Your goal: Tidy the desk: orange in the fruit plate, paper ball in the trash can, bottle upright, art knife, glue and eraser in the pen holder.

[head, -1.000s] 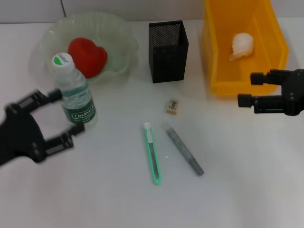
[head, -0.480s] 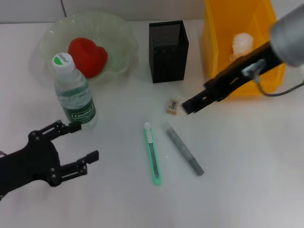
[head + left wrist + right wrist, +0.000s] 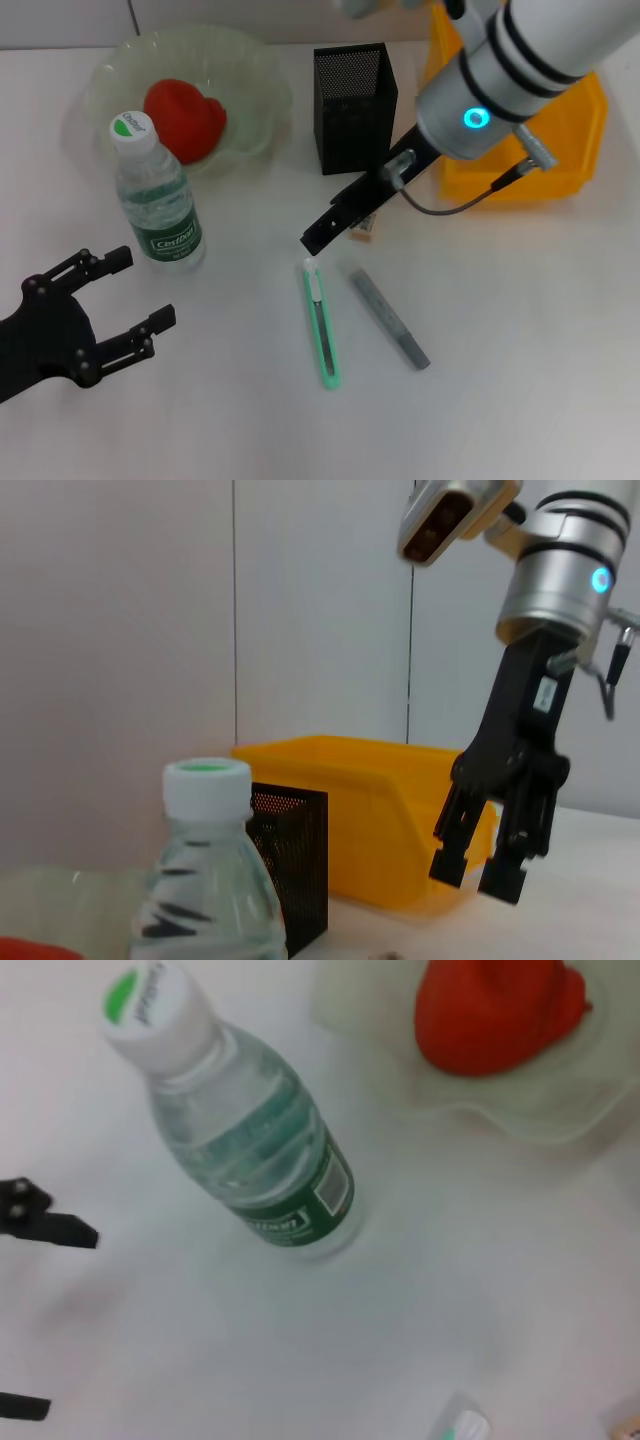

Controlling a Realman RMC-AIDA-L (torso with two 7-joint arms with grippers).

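Observation:
The bottle (image 3: 155,195) stands upright at the left of the desk (image 3: 520,330). The orange (image 3: 183,118) lies in the fruit plate (image 3: 250,80). My right gripper (image 3: 314,238) is open, low over the desk just above the white tip of the art knife (image 3: 320,325); it covers part of the eraser (image 3: 366,236). The glue (image 3: 390,320) lies to the right of the knife. The pen holder (image 3: 354,95) stands behind them. The trash can (image 3: 550,185) is at the back right; my right arm hides the paper ball. My left gripper (image 3: 140,290) is open and empty, in front of the bottle.
The left wrist view shows the bottle (image 3: 205,880), the pen holder (image 3: 290,870), the trash can (image 3: 370,810) and the right gripper (image 3: 478,872) with its fingers apart. The right wrist view shows the bottle (image 3: 250,1150) and the orange (image 3: 495,1010).
My right arm swung left from beside the trash can, past the eraser, to the knife's tip. My left gripper came down in front of the bottle, leaving it upright.

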